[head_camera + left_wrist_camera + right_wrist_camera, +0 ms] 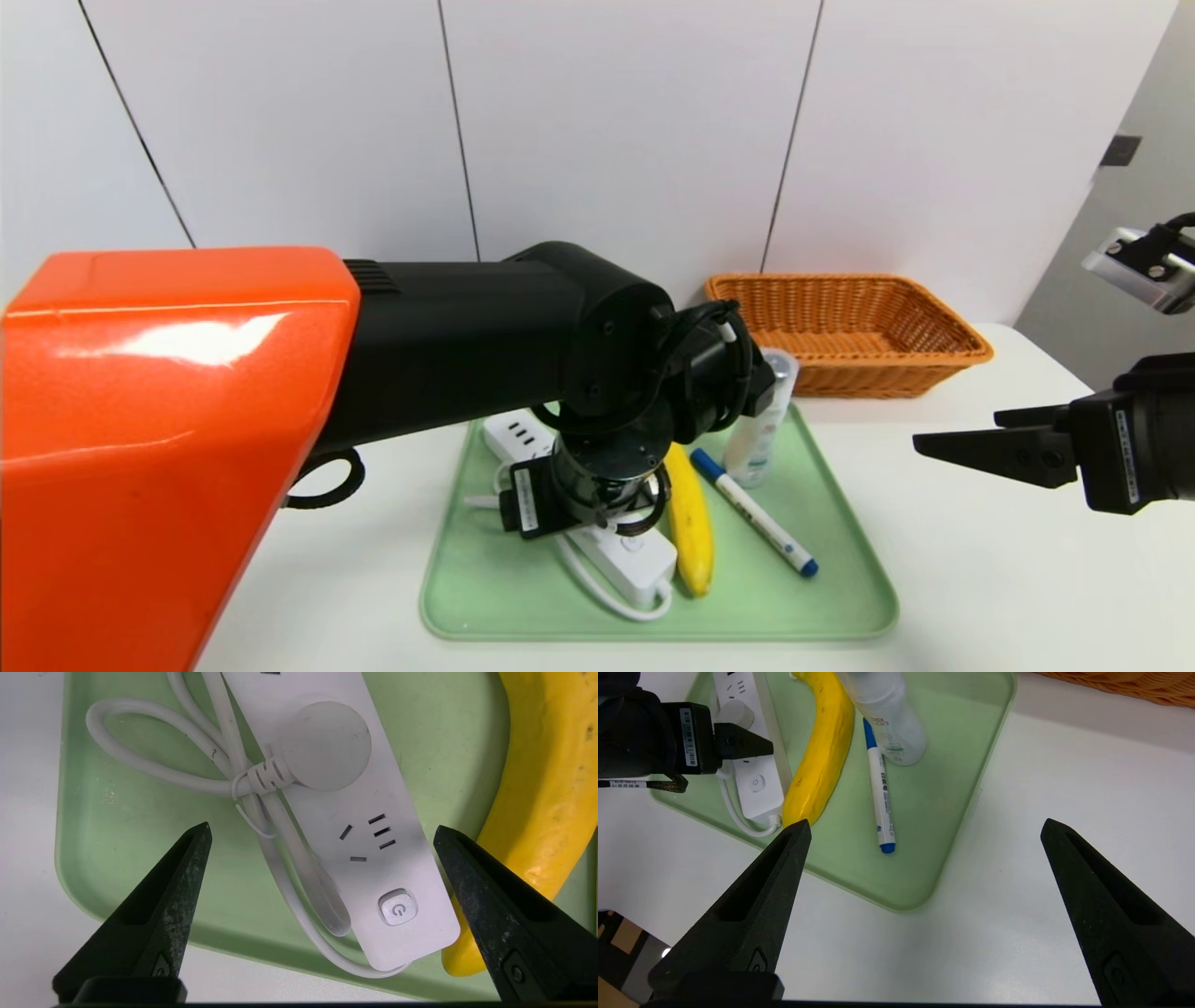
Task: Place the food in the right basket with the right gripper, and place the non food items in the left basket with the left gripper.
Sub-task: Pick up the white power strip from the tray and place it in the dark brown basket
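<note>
left gripper [322, 830] wide open over power strip [373, 835], nothing held; banana [542, 788] hugs one finger [504, 905], could get clamped or shoved on closing. Right gripper [927, 828] idle beside tray [906, 900], wide open, empty

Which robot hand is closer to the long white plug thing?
The left one. The left gripper hangs open right over the power strip; the right gripper is open beyond the tray's right edge.
</note>
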